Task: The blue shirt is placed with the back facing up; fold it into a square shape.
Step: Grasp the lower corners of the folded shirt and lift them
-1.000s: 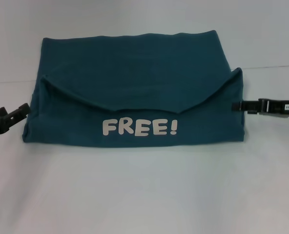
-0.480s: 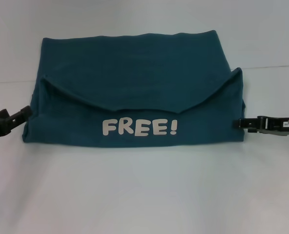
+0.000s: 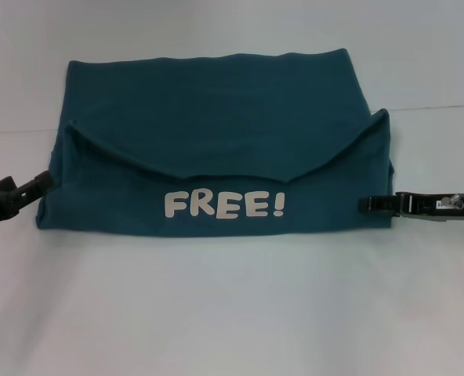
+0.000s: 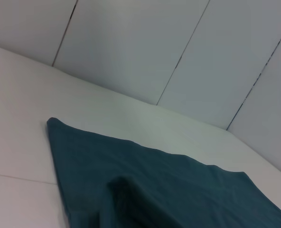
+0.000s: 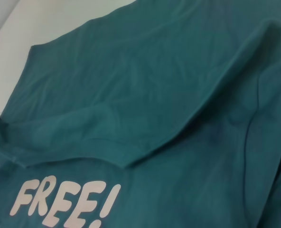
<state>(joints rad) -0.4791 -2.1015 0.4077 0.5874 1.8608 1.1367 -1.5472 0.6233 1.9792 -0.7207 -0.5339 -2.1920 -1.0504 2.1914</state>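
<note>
Blue shirt lies partly folded on the white table, pale "FREE!" lettering facing up. Left gripper sits at its left edge, right gripper reaches over the right edge near the front corner; whether either is open cannot be told, nor whether the left is holding cloth; the right is not holding any. Likely next: pinch both front corners and fold away.

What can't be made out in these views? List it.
- Shirt: its lower layers and sleeves are hidden under its own folds in the head view.
- Left gripper: whether it is open or holding cloth; arm cut off by the frame edge.
- Right gripper: whether it is open; arm likewise cut off; neither wrist view shows its own fingers.
</note>
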